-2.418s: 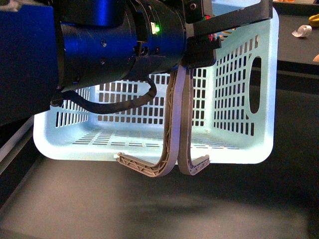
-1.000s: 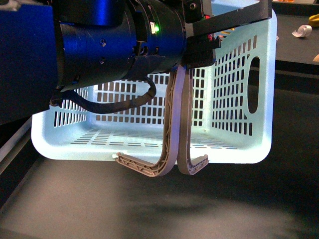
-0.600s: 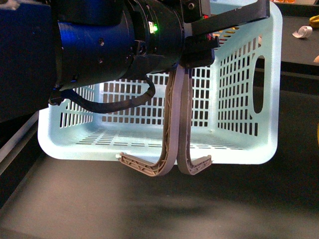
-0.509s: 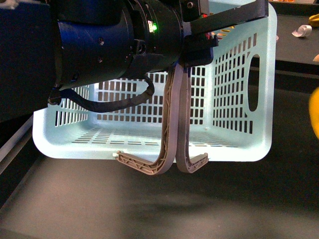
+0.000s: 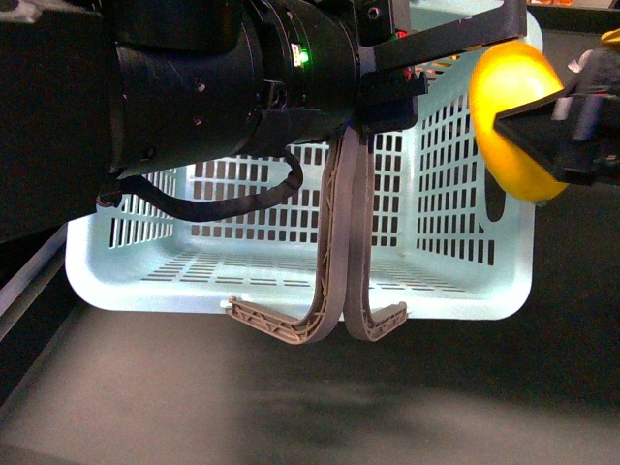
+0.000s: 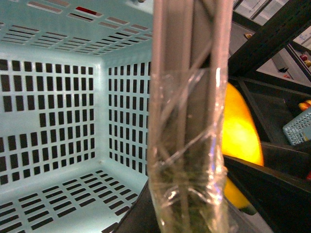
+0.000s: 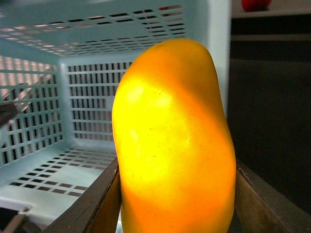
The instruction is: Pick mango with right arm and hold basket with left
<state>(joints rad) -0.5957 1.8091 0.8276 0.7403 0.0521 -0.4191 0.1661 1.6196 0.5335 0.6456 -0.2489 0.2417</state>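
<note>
Half a second ago only a yellow sliver showed at the right edge of my front view. Now the mango [image 5: 513, 121] has come fully into it, clamped between the fingers of the right gripper [image 5: 531, 128]. One black finger crosses its near face, and in the right wrist view a finger presses each side of the fruit.

I judge from this that the pick is done and the fruit is being carried. It hangs in the air just beside the right wall of the basket [image 5: 136, 291], near that wall's upper edge. I cannot tell whether any part of it is over the opening.

The basket has barely shifted. The left gripper [image 5: 387, 92] stays closed on the hoop handles [image 5: 339, 242], which are pressed together side by side. Clear tape [image 6: 187, 145] wraps them in the left wrist view. The basket sits toward the middle of the dark worktop [image 5: 291, 407], and I cannot tell whether it touches it.

Counted:
- One mango.
- One turquoise basket with nothing inside.
- Two grey-brown handles.
- Two grippers, both gripping.
- One red fruit [image 7: 255, 4] at the worktop's far edge, partly cut off.
</note>
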